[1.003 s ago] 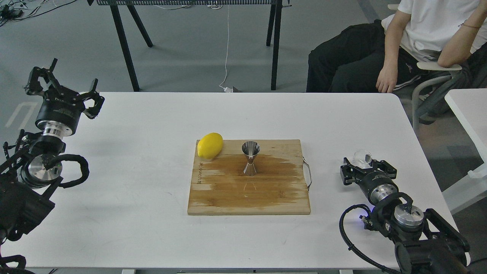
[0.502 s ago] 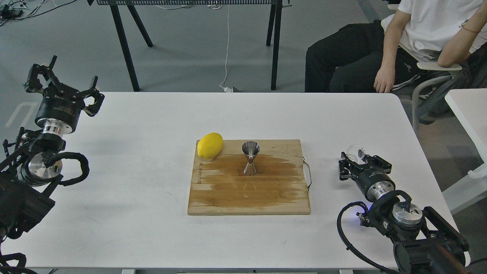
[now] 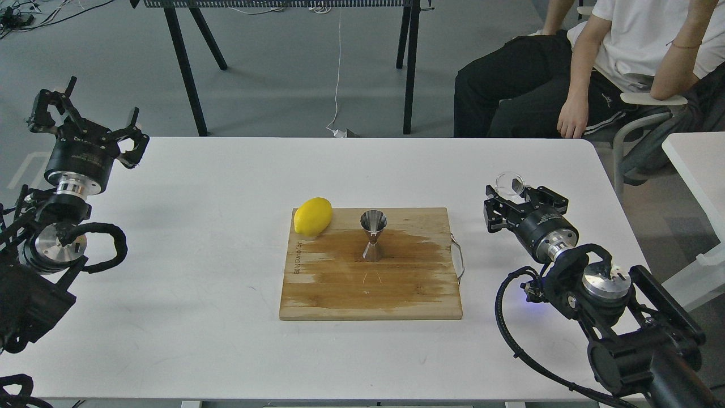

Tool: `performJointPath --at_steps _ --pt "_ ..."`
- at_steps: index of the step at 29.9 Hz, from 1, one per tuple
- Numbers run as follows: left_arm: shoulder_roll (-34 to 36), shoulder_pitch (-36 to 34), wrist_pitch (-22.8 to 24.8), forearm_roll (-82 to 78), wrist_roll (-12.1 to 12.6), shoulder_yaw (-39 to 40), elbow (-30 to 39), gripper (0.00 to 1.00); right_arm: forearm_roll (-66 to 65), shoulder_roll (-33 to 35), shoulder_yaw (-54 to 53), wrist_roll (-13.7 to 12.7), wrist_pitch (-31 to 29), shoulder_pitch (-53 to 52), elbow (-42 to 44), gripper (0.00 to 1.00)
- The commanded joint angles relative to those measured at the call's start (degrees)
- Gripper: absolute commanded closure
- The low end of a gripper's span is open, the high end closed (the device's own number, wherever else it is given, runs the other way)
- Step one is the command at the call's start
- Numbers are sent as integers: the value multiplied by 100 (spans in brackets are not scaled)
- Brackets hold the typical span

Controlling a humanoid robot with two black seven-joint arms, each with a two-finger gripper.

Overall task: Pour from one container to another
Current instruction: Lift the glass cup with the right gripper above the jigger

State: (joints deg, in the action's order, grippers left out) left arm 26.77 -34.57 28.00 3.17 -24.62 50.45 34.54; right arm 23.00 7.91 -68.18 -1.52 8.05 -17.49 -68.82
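White surface fills most of the head view, standing on a grey floor. Glass cup: small, clear, gripped between the fingers of the right tool, held above the surface near its right side, well apart from the board. Jigger: shiny steel, hourglass-shaped, standing upright near the middle of the wooden cutting board. Nothing lies between the cup and the jigger but bare surface and the board's metal handle at its right edge. Lemon: yellow, resting on the board's far left corner, near the jigger but not touching it. A darker wet-looking patch spreads across the board around the jigger. Writing runs along the board's left edge, too small to read. Left tool: fingers spread apart, holding nothing, at the far left edge. Beyond the surface: black table legs, a white cable, and a seated person at upper right.
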Motion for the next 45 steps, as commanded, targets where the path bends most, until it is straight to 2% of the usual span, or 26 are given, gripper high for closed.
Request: performJointPath --at_steps 1,12,37,45 --pt "13 -6 0 -1 1 0 0 0 -181 0 559 29 180 -378 -114 69" --pt "48 -6 0 -1 1 0 0 0 -1973 -642 1526 47 479 -615 -316 69" --pt "92 3 0 -1 -8 0 -9 0 -4382 -633 2669 82 1261 -1055 -492 69" --pt "136 11 0 -1 -17 0 -9 0 -5182 -625 2969 231 1454 -1090 -457 69"
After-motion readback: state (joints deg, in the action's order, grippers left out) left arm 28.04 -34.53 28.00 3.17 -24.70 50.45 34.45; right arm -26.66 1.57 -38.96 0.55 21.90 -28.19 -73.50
